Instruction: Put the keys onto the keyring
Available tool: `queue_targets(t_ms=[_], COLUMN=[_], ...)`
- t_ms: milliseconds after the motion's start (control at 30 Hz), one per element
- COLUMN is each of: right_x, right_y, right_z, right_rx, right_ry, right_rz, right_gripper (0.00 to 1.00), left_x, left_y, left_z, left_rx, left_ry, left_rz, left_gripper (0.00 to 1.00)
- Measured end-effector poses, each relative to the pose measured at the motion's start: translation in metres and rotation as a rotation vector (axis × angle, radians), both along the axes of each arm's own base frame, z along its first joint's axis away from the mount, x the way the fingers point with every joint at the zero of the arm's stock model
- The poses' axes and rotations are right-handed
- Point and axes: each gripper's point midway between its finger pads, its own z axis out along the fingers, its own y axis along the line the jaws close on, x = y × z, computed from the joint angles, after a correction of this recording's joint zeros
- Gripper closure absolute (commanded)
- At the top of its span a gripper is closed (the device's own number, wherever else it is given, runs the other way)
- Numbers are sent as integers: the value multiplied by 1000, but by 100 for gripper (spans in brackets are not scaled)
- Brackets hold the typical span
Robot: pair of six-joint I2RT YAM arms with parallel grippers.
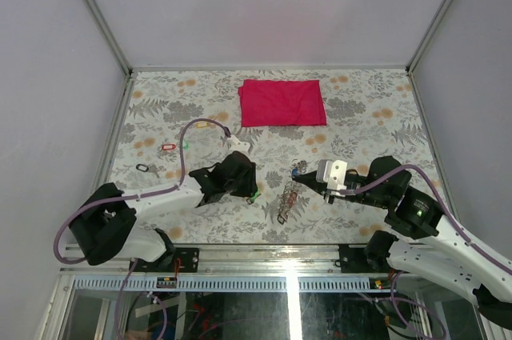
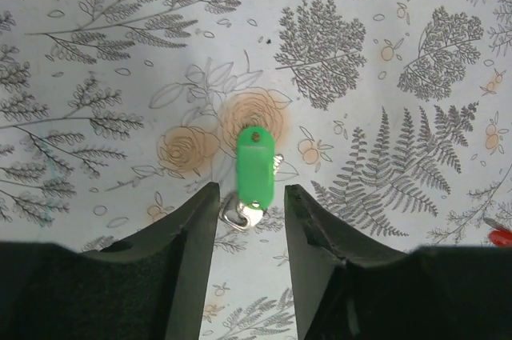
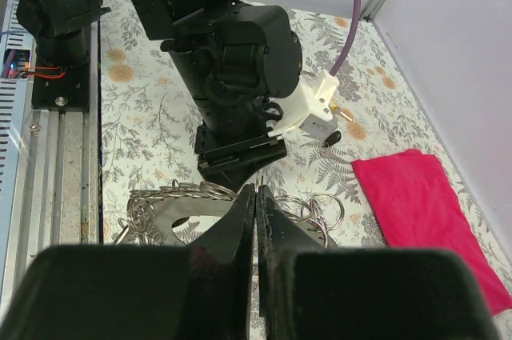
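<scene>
- At the left gripper (image 2: 250, 190): jaws apart, straddling the green-tagged key (image 2: 256, 166) flat on the table (image 2: 400, 52) — lined up for a pinch, apparently, with nothing held yet.
- At the right gripper (image 3: 256, 194): pressed shut, lined up with the keyring (image 3: 188, 189) (whether touching it or pinching its wire, impossible to tell).
- Farther left: red-tagged key (image 1: 167, 147) and black-tagged key (image 1: 142, 168), well apart from the ring, unthreaded.
</scene>
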Motion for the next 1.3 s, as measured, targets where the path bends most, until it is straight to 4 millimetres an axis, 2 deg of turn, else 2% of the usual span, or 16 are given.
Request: queue_targets(t_ms=[200,467,600,800,1067,1300], right_x=[3,3,1,0,0,0], right_y=[-3,-25,-30,-30,-29,-29], right_z=[2,20,29,23,20,17], right_rx=[6,43,67,48,39,33], right_ry=[-8,-26,-38,-22,-7,7], right_rz=[-25,-107,-114,-114,-114,-115], right_gripper=[100,100,100,100,100,100], left_x=[-9,-10,-9,-12,-5,-3], left_y=[-9,-5,-6,-5,-6,-5], left_z=[3,-14,-20,-25,-30,-32], left_rx=[119,322,403,469,513,533], left_ry=[-48,-67,-84,-101,-119,-129], left_rz=[13,102,125,128,139,139], left_gripper=[56,61,62,62,68,80])
